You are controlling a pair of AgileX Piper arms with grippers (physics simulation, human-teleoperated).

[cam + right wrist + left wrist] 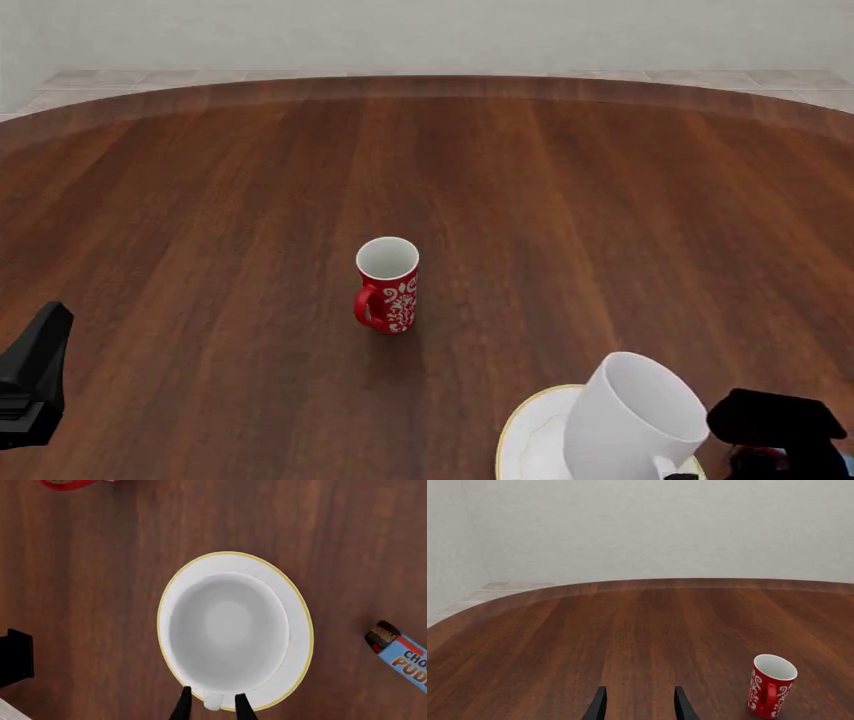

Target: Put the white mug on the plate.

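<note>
White mug (pixel 635 418) at near right edge of desk (pixel 534 200), directly above plate (pixel 297 645). Right fingers (pixel 208 703) clamped on its handle. Left fingers (pixel 639 704) apart, idle. We judge placement step: next lower squarely, then release.

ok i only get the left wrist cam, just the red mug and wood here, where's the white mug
observer: In the front view the white mug is over the plate, at the near right of the table.
operator: is the right arm holding it
observer: Yes, the right gripper is closed on its handle.
operator: anything near the plate
observer: A blue chocolate pudding box lies beside it, apart from the rim.
</note>
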